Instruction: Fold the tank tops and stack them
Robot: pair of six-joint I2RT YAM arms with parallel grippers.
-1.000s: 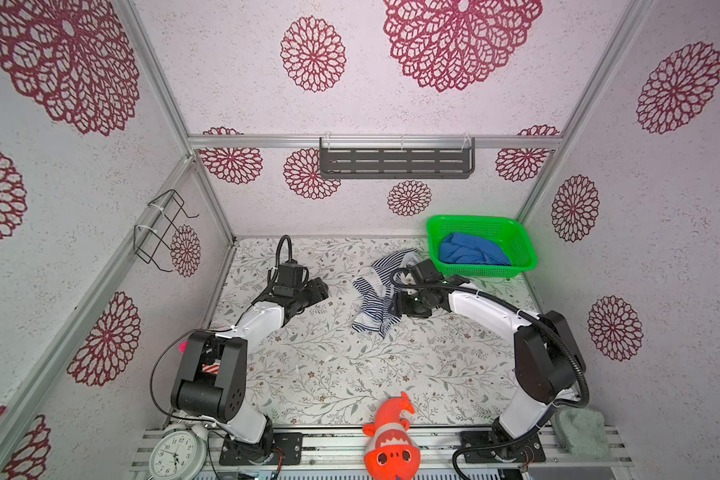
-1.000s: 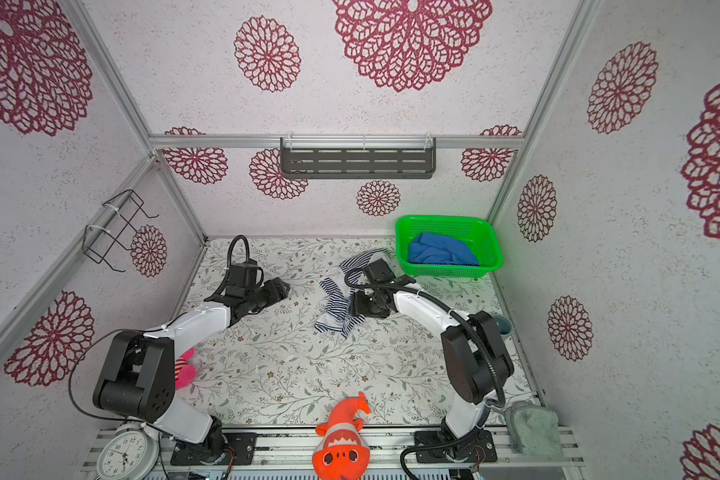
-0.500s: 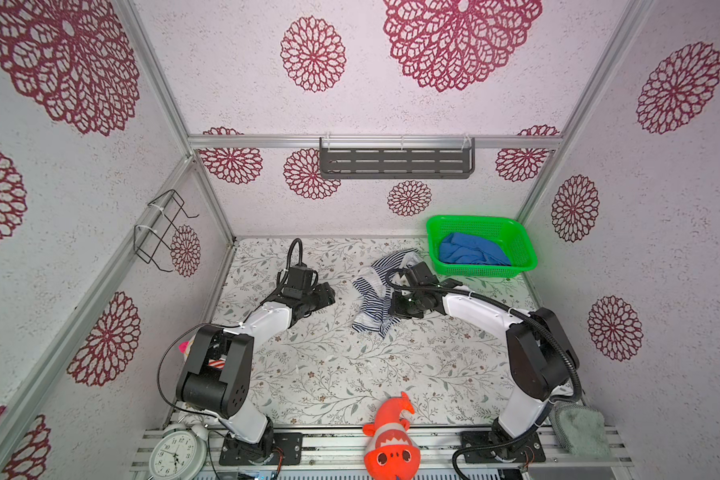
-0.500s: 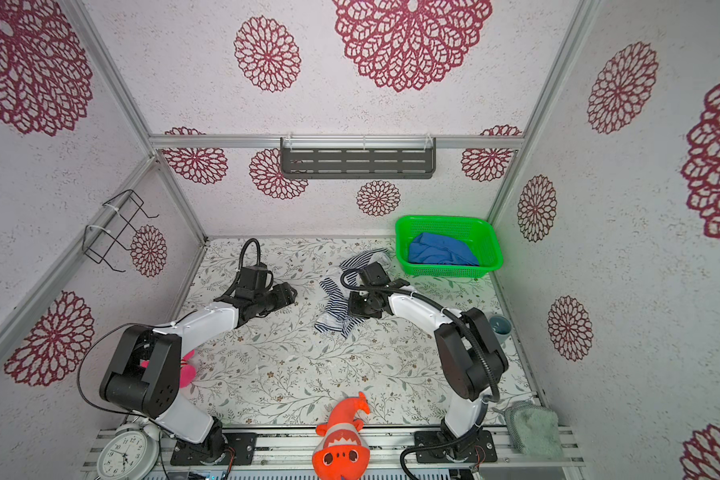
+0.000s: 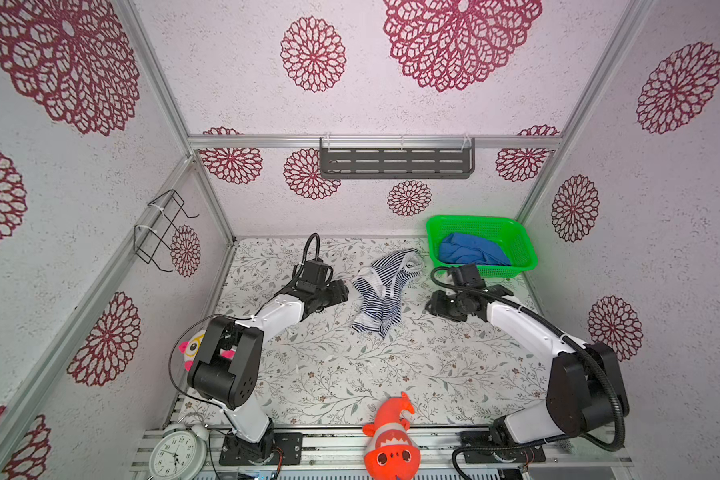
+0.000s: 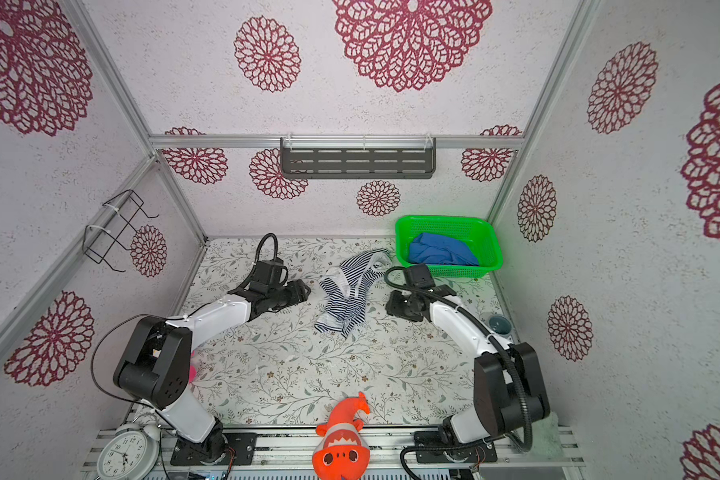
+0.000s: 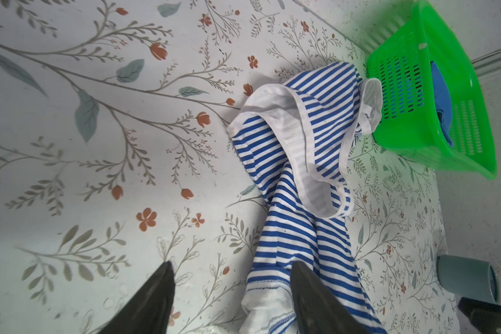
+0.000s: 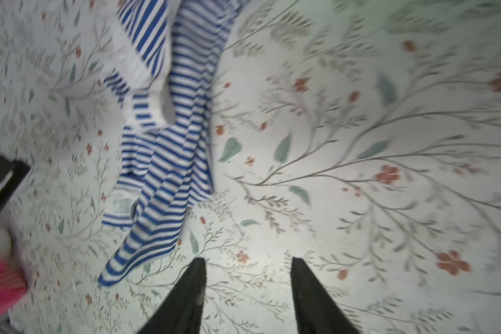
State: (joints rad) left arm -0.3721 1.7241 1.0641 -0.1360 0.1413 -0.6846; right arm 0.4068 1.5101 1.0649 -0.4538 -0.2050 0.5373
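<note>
Orange for the plush fish (image 5: 389, 432) at the near edge of the floral table (image 5: 350, 374). Further in, finds the striped tank top (image 5: 381, 291) crumpled mid-table between the left gripper (image 7: 232, 264) and the right gripper (image 8: 248, 260), both with jaws spread and pinching nothing, the left with one finger over the cloth's end, the right above bare table. Farthest back, sees the blue tank top (image 5: 470, 251) bunched inside the green basket (image 5: 526, 253) at the right.
</note>
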